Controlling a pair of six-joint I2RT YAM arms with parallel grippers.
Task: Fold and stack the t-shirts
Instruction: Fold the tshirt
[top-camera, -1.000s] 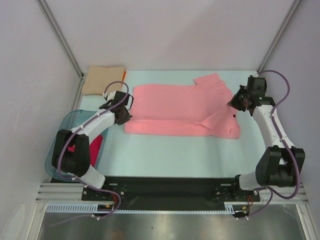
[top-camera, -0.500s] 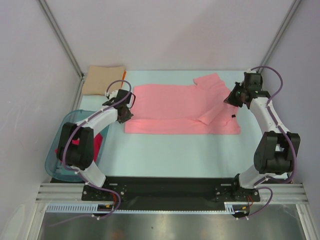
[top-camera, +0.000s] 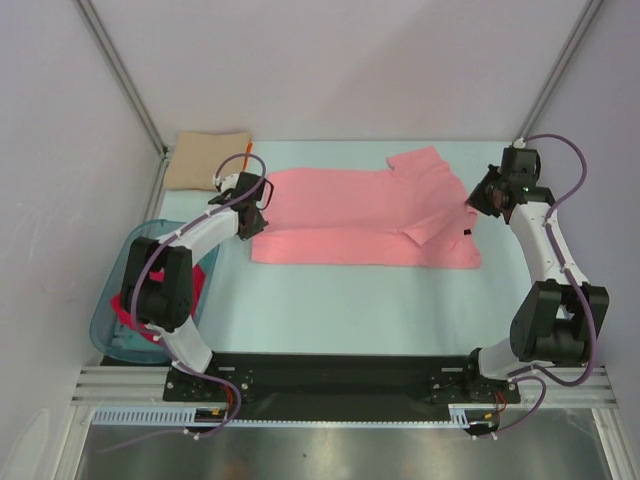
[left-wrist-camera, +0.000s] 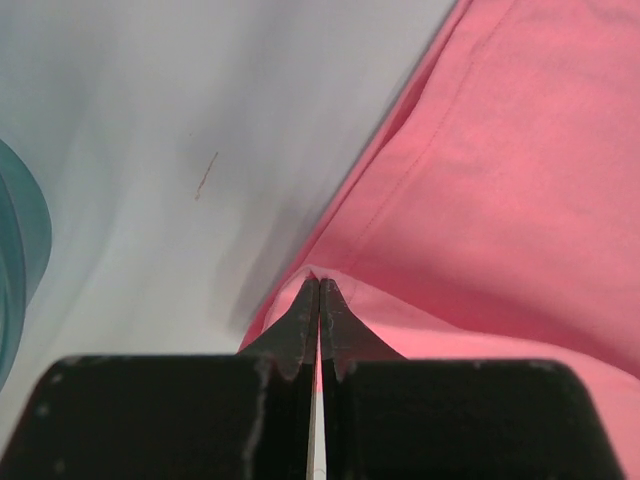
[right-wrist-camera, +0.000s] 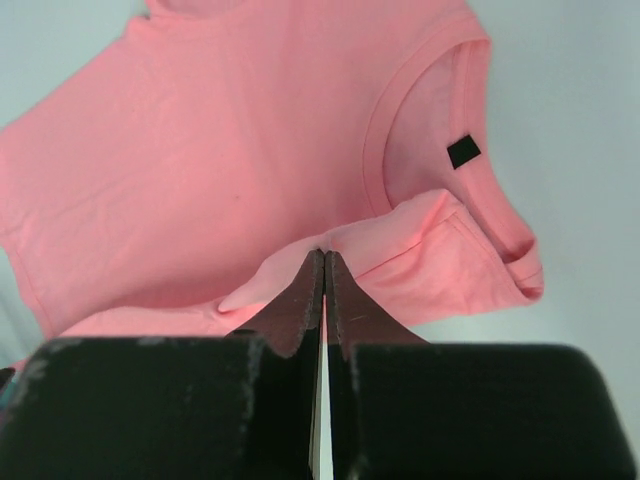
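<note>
A salmon-pink t-shirt (top-camera: 350, 215) with a small dark label (top-camera: 465, 234) lies spread across the middle of the table, its near edge folded up. My left gripper (top-camera: 256, 206) is shut on the shirt's left edge (left-wrist-camera: 400, 200), pinching the cloth at its tips. My right gripper (top-camera: 478, 199) is shut on a fold of the shirt by the right sleeve, near the neck and label (right-wrist-camera: 463, 151). A folded tan t-shirt (top-camera: 207, 160) lies at the back left with an orange edge (top-camera: 246, 153) beside it. A crimson-pink t-shirt (top-camera: 190, 290) sits in the tub.
A translucent teal plastic tub (top-camera: 115, 330) stands at the front left, its rim showing in the left wrist view (left-wrist-camera: 20, 230). Grey walls and metal posts close in the table on three sides.
The right gripper has carried the right sleeve cloth back and to the right. The left gripper has barely moved at the shirt's left edge, and the near fold is still there.
</note>
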